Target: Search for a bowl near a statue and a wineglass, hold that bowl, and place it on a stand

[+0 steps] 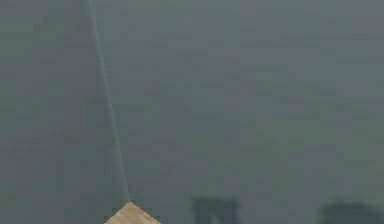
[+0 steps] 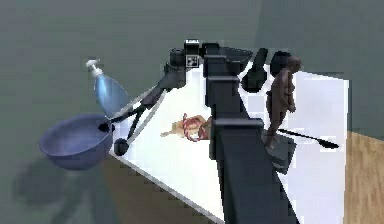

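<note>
Aloft, the pincer point(image 2: 115, 135) holds a round, smooth blue bowl point(image 2: 68, 148).

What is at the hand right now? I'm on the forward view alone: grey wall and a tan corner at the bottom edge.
Observer: In the arm side view a blue bowl hangs at the hand's far end, past the white table's edge and clear of it, so the hand holds it.
Operator: What's on that table?
Observer: A brown statue stands on it, just right of the arm.
Operator: Anything close to the bowl?
Observer: A blue pump bottle sits just above the bowl in the picture. I can't tell whether they touch.
</note>
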